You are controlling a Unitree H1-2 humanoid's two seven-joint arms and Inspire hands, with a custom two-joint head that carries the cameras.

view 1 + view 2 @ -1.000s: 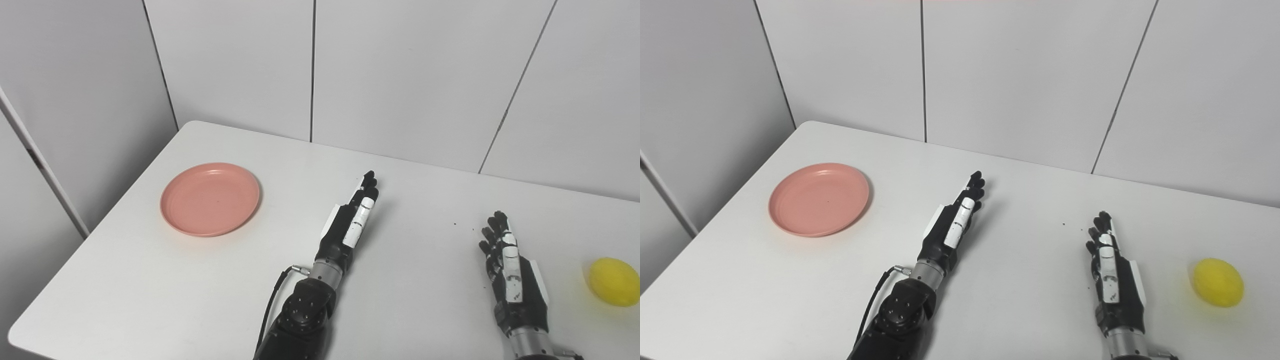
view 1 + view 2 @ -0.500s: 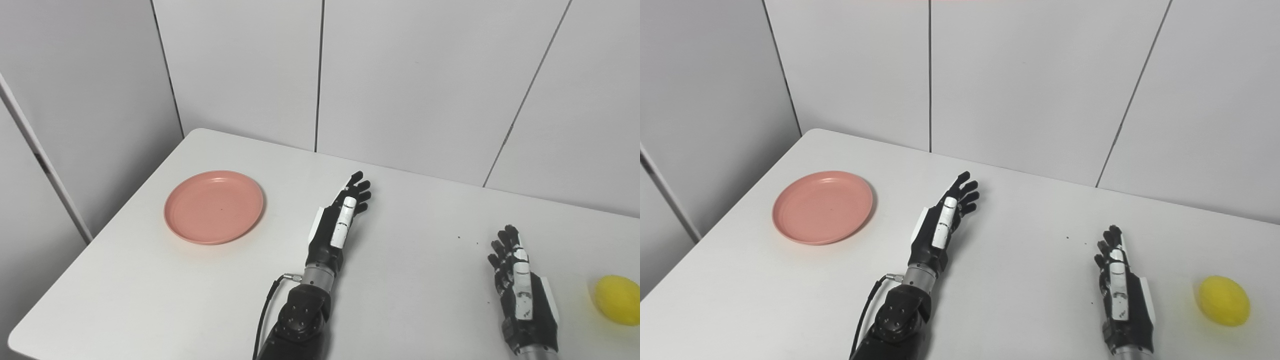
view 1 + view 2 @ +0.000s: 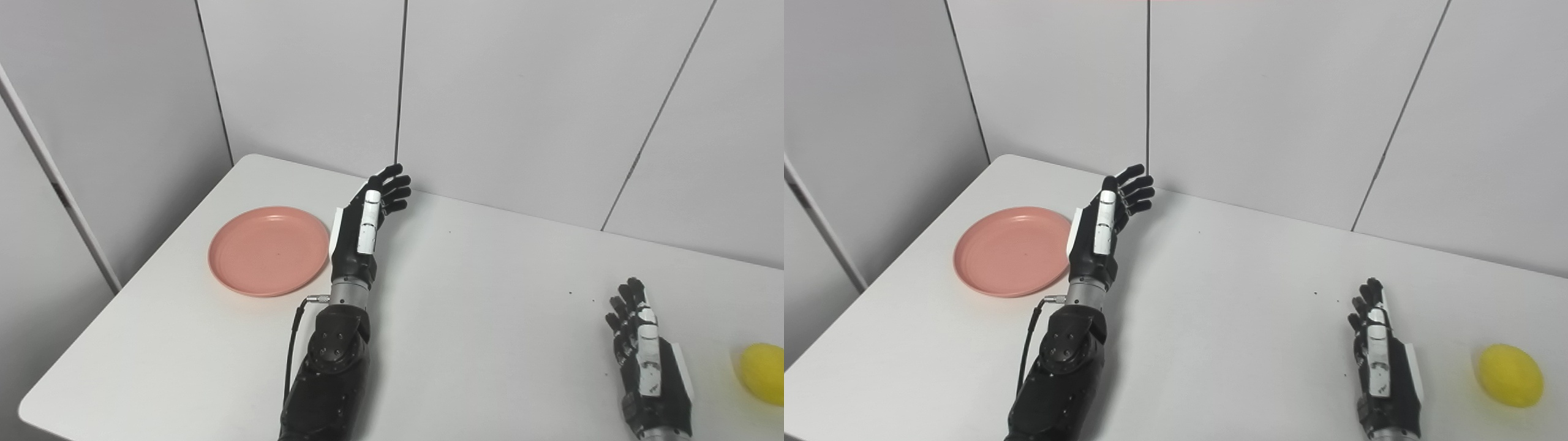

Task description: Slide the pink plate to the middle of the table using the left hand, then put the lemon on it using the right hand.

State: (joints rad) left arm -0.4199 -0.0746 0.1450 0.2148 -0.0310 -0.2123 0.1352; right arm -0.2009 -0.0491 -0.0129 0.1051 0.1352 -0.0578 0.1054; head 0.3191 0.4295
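The pink plate (image 3: 268, 250) lies on the white table (image 3: 478, 318) near its left edge, empty. My left hand (image 3: 365, 219) is open, fingers spread, raised just right of the plate's rim and not touching it. It also shows in the right eye view (image 3: 1102, 228). The yellow lemon (image 3: 1510, 375) lies at the far right of the table, cut by the picture edge in the left eye view (image 3: 762, 372). My right hand (image 3: 1379, 361) is open and rests on its edge on the table, left of the lemon with a gap between them.
White wall panels (image 3: 490, 92) rise right behind the table's far edge. A few dark specks (image 3: 582, 297) lie on the table left of the right hand. The table's left edge runs close to the plate.
My left hand has moved left and away from me, from mid-table to beside the plate's right rim. The camera has shifted a little. The right hand, plate and lemon stay put.
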